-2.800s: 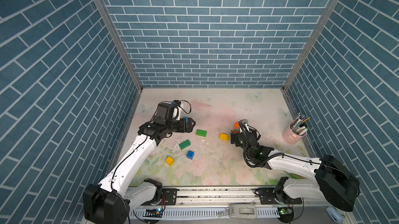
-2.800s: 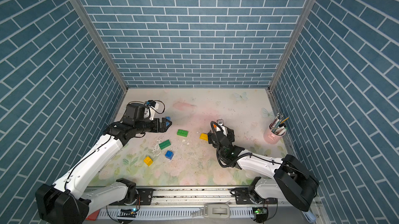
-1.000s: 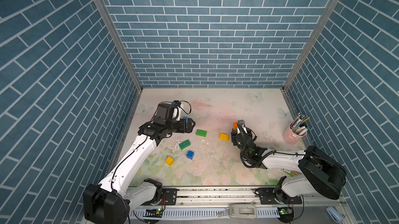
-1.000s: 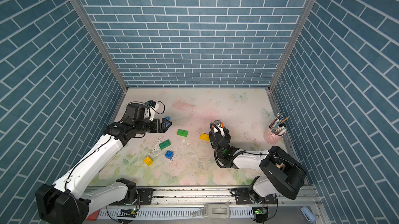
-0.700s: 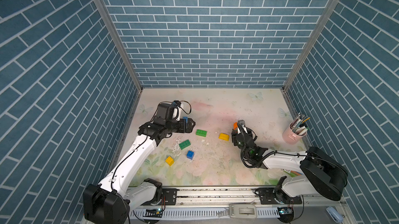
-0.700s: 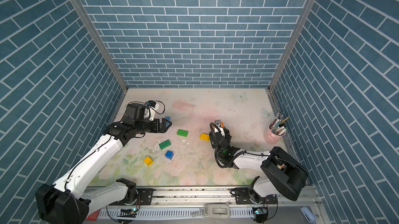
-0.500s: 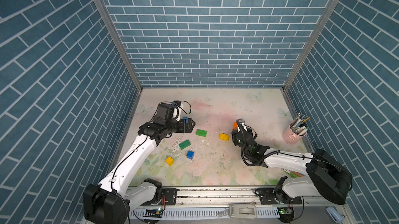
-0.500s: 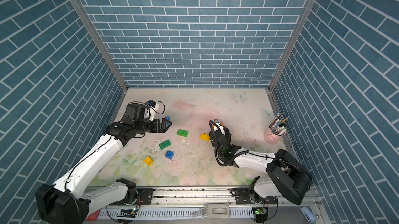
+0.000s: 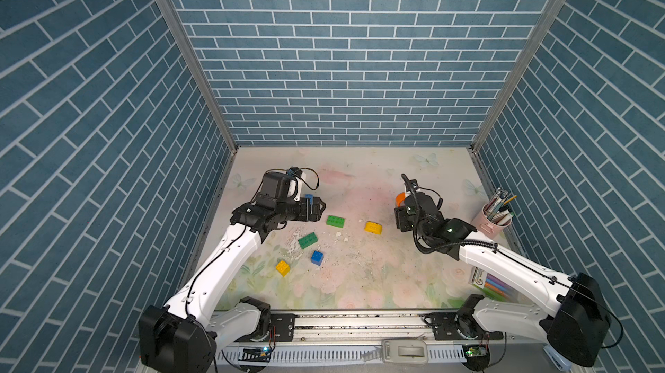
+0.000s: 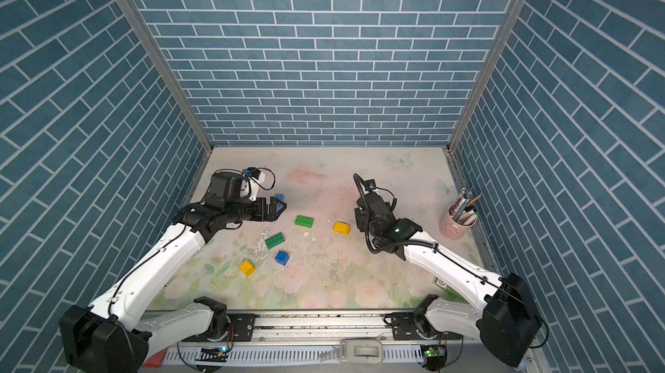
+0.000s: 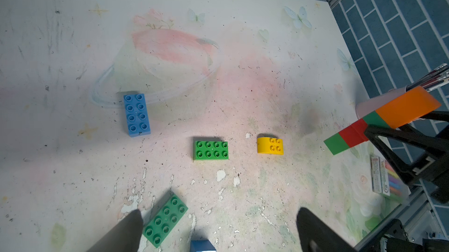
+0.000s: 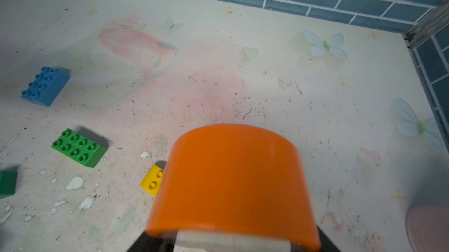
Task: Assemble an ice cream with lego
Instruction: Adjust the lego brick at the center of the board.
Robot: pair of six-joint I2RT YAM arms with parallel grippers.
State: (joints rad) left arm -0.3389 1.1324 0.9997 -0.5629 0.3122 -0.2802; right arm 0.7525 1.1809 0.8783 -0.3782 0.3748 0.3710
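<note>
The lego stack (image 11: 379, 123), an orange round-topped plastic piece (image 12: 230, 185) capping a green, a red and another green plastic brick, sits clamped in the right gripper (image 9: 400, 209). The black fingers (image 11: 398, 136) press on its sides near the middle, so the orange end juts beyond the tips and the bottom green brick sticks out the other way. The stack is tilted and appears clear of the floral tabletop (image 9: 360, 281), on the right side of the workspace near the pink cup of pens (image 9: 494, 222). Just beside it on the table lies a yellow round-topped lego piece (image 9: 372, 227), then a green oblong eight-stud brick (image 9: 335, 221). Further left are a second green oblong brick (image 9: 308, 240), a small blue square brick (image 9: 317, 257) and a small yellow square brick (image 9: 283, 267). A light-blue oblong brick (image 11: 136, 115) lies apart, towards the back. The left gripper (image 9: 318, 209) hangs above the table's left side with its jaws spread wide and nothing between them. A clear pack of coloured markers (image 9: 493, 281) lies at the front right.
</note>
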